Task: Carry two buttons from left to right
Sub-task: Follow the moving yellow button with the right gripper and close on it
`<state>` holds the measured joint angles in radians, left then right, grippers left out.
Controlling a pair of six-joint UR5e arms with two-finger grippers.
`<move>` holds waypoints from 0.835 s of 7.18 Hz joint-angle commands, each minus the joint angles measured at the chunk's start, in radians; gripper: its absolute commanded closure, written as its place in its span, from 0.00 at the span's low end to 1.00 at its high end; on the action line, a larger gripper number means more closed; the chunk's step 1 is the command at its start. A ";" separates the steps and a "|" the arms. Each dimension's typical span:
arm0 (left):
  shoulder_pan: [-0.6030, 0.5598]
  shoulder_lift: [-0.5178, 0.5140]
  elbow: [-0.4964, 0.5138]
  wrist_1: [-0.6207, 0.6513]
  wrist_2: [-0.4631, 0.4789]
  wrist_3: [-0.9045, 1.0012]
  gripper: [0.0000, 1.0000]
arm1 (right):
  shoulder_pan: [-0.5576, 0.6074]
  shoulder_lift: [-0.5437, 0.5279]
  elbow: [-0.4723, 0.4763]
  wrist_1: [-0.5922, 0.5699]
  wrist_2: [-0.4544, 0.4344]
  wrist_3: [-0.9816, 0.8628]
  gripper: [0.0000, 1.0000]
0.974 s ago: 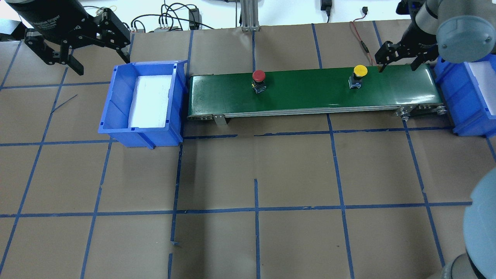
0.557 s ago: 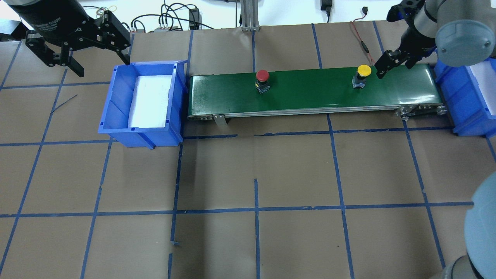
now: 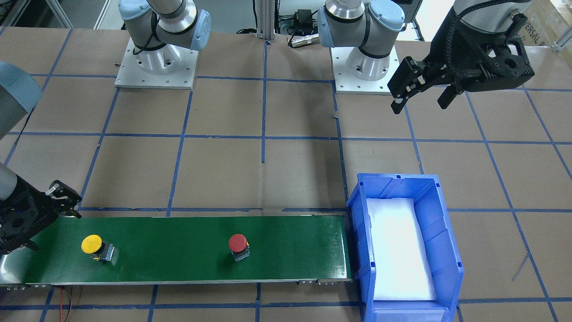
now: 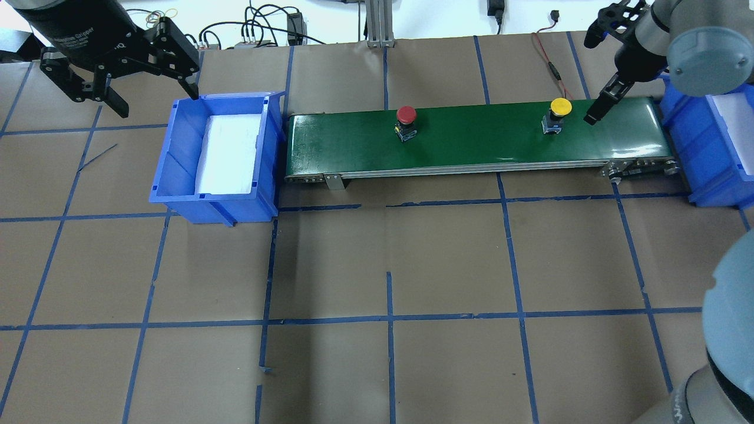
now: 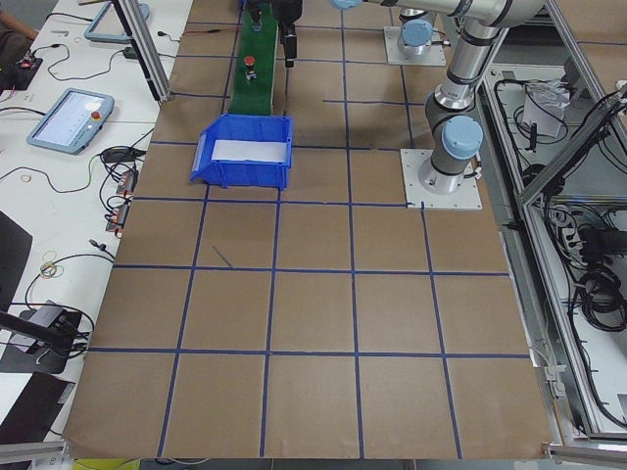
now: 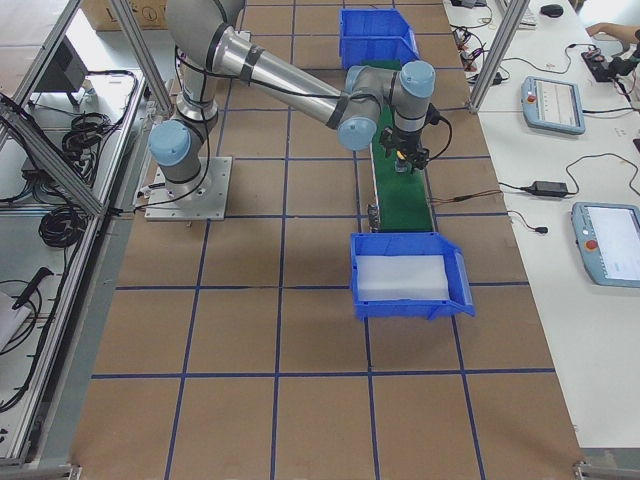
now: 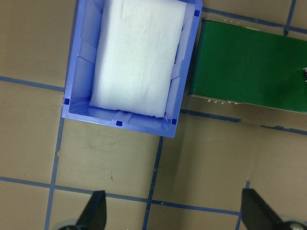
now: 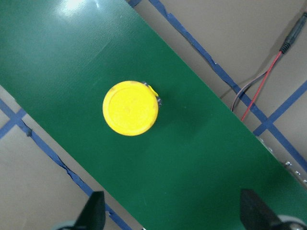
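From the overhead camera, the lower half of my frame shows the bench [image 4: 389,365] and its blue tape grid [image 4: 389,318], with part of an arm at the right edge. Farther up, a green belt [image 4: 471,144] runs across the upper middle of the frame between two blue bins. Both buttons stand upright on it, well apart. The red button [image 4: 406,122] is a little left of the belt's middle and the yellow button [image 4: 555,116] is toward its right end. The left bin [image 4: 177,147] sits just beside the belt's left end and has a white foam pad [image 4: 230,153] in its floor. The right bin [image 4: 701,159] is at the belt's right end, cut off by the frame's right edge.

Farther back, one finger of the right gripper [image 8: 175,215] hangs just right of the yellow button. That wrist camera looks straight down on the yellow cap, which lies up and left of frame centre. Its fingers [image 8: 96,213] are spread wide at the bottom corners, touching nothing.

The left gripper [image 4: 156,100] is in the upper left of the overhead frame, beyond the left bin's far corner. It is also released and holds nothing.
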<state>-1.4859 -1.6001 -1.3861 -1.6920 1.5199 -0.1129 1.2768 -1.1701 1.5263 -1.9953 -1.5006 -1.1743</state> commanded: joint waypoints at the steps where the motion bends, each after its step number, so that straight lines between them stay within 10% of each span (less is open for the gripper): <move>1: 0.000 -0.001 -0.001 0.002 -0.001 -0.001 0.00 | -0.031 0.023 -0.008 -0.002 0.000 -0.285 0.01; 6: 0.003 0.000 0.001 0.002 -0.003 0.001 0.00 | -0.040 0.096 -0.046 -0.005 0.002 -0.587 0.00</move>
<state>-1.4823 -1.6001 -1.3859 -1.6905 1.5173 -0.1122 1.2374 -1.0821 1.4860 -2.0000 -1.4952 -1.7351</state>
